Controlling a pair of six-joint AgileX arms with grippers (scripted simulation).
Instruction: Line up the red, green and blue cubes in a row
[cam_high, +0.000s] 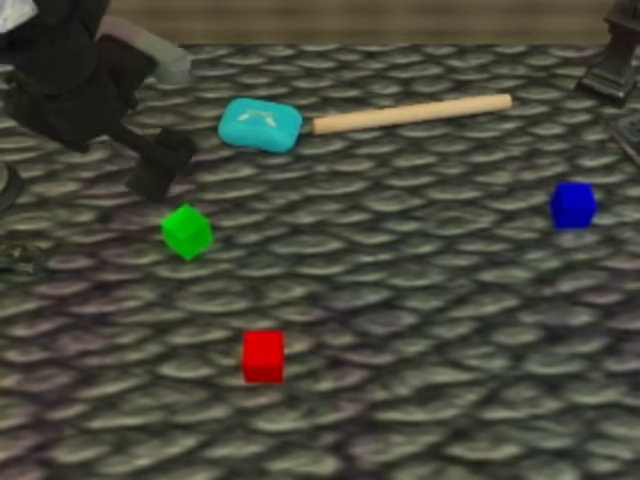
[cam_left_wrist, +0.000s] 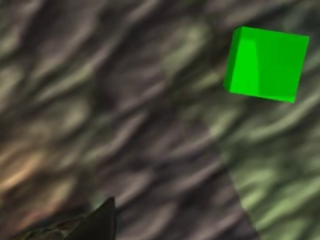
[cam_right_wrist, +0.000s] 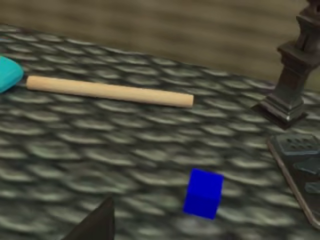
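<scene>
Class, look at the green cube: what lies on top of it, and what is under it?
Nothing rests on the green cube; the left claw is beside it, apart. Under it lies the table; the contact patch is covered.

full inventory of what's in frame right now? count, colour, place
green cube: 1, bright green, left part of the table, just below the left gripper
red cube: 1, bright red, near front edge, left of centre
blue cube: 1, deep blue, far right
block and stick: 1 each, turquoise block, separate wooden stick to its right, back centre
table: 1, grey scaly-patterned surface
left gripper: 1, dark, close above and behind the green cube, holding nothing
post: 1, dark, standing at the back right corner
</scene>
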